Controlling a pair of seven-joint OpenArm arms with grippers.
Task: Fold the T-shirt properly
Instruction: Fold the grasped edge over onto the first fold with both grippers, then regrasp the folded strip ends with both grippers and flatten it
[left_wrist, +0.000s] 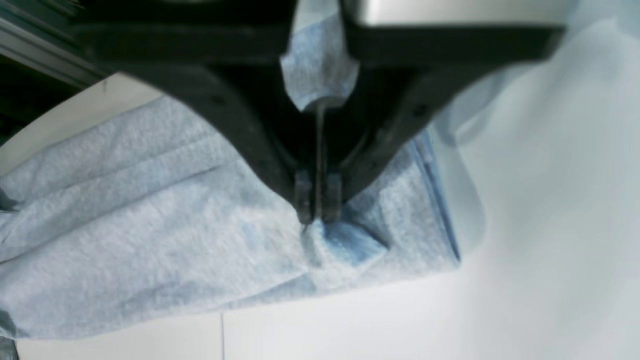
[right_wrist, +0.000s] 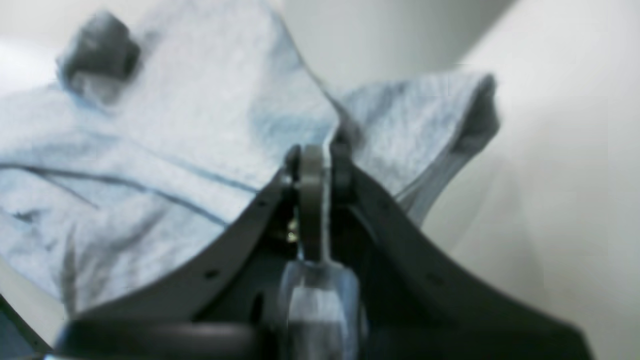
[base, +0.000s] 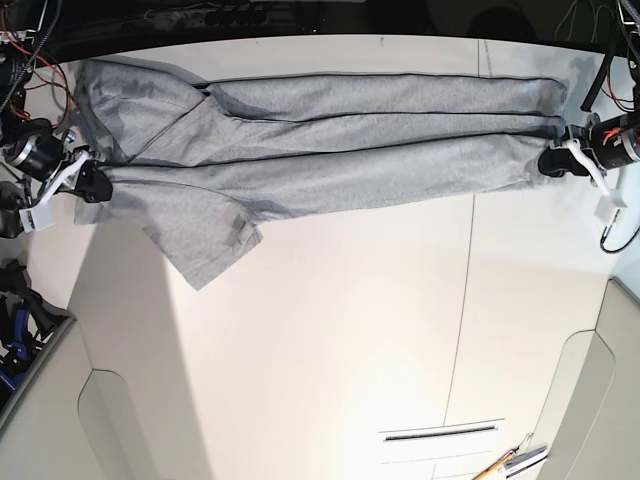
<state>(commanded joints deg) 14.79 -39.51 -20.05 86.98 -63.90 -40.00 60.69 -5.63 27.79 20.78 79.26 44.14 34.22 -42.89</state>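
The light grey T-shirt (base: 330, 140) lies stretched across the far part of the white table, folded lengthwise into a long band, with one sleeve (base: 205, 240) hanging toward the front. My left gripper (base: 553, 160) is shut on the shirt's right end; in the left wrist view its jaws (left_wrist: 316, 210) pinch bunched cloth (left_wrist: 150, 220). My right gripper (base: 92, 180) is shut on the shirt's left end; in the right wrist view its fingers (right_wrist: 320, 165) clamp the fabric (right_wrist: 175, 130). No lettering shows.
The white table (base: 340, 350) spreads toward the front, with a seam down its right part. Small tools (base: 515, 462) lie at the front right edge. Cables and arm bases stand at both far corners.
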